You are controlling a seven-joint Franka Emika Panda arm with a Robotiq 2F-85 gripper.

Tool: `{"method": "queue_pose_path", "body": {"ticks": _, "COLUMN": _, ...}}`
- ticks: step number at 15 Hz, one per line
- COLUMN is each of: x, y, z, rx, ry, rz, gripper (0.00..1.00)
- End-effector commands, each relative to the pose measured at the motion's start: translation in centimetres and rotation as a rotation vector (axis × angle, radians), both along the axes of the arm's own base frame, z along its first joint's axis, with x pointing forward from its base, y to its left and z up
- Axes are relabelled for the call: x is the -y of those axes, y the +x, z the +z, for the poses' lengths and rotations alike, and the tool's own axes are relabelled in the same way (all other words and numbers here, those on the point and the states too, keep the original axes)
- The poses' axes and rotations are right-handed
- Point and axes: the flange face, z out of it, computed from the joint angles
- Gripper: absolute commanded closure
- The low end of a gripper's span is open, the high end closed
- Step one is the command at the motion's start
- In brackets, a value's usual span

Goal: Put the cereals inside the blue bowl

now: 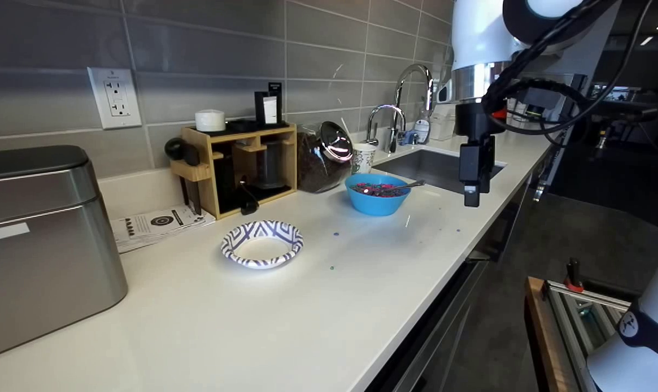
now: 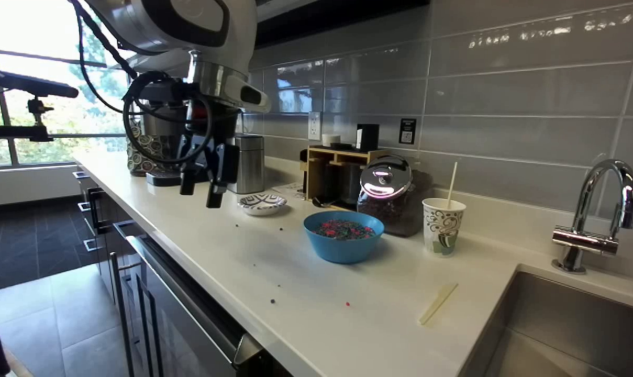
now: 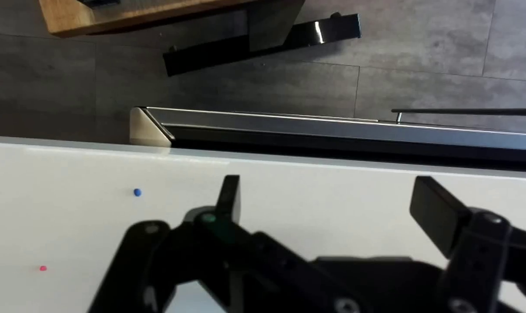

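Observation:
The glossy blue bowl [image 1: 376,206] stands on the counter in both exterior views [image 2: 342,248]. Small dark and red cereals [image 2: 342,229] lie inside it, also visible in an exterior view [image 1: 373,190]. A spoon-like handle [image 1: 407,186] shows across the bowl's rim in an exterior view. A few cereal bits lie loose on the counter, such as a blue bit [image 3: 137,192] and a red bit [image 3: 43,268]. My gripper [image 3: 328,191] is open, with nothing between its fingers. It hangs above the counter near its front edge in both exterior views [image 1: 473,197] [image 2: 201,198], apart from the bowl.
A patterned shallow dish [image 1: 262,247] stands beyond the blue bowl. A jar [image 2: 400,201], a wooden organizer [image 1: 252,169] and a paper cup [image 2: 443,230] stand near the wall. A pale flat utensil [image 2: 437,305] lies by the sink [image 2: 557,335]. A metal bin [image 1: 45,256] stands farther along.

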Motion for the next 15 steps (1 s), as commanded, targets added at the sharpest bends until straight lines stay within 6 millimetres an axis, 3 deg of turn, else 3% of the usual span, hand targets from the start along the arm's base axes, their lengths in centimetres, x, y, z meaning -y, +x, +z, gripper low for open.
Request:
{"method": "queue_pose_path", "body": {"ticks": 1, "x": 1.5, "y": 0.1, "z": 0.0, "rx": 0.074, "ry": -0.028, "rz": -0.029, "gripper": 0.00}}
{"method": "queue_pose_path", "body": {"ticks": 4, "x": 4.2, "y": -0.3, "z": -0.3, "rx": 0.142, "ry": -0.057, "rz": -0.083, "gripper": 0.00}}
{"method": "queue_pose_path", "body": {"ticks": 7, "x": 7.1, "y": -1.4, "z": -1.9, "rx": 0.163, "ry": -0.087, "rz": -0.147, "gripper": 0.00}}
{"method": "queue_pose_path", "body": {"ticks": 8, "x": 8.4, "y": -0.8, "z": -2.0, "rx": 0.153, "ry": -0.095, "rz": -0.152, "gripper": 0.00}}
{"method": "queue_pose_path", "body": {"ticks": 14, "x": 12.7, "y": -0.1, "z": -6.8, "rx": 0.166, "ry": -0.126, "rz": -0.109, "gripper": 0.00}}
{"method": "queue_pose_path", "body": {"ticks": 15, "x": 11.6, "y": -0.3, "z": -4.4, "rx": 0.189, "ry": -0.121, "rz": -0.132, "gripper": 0.00}}
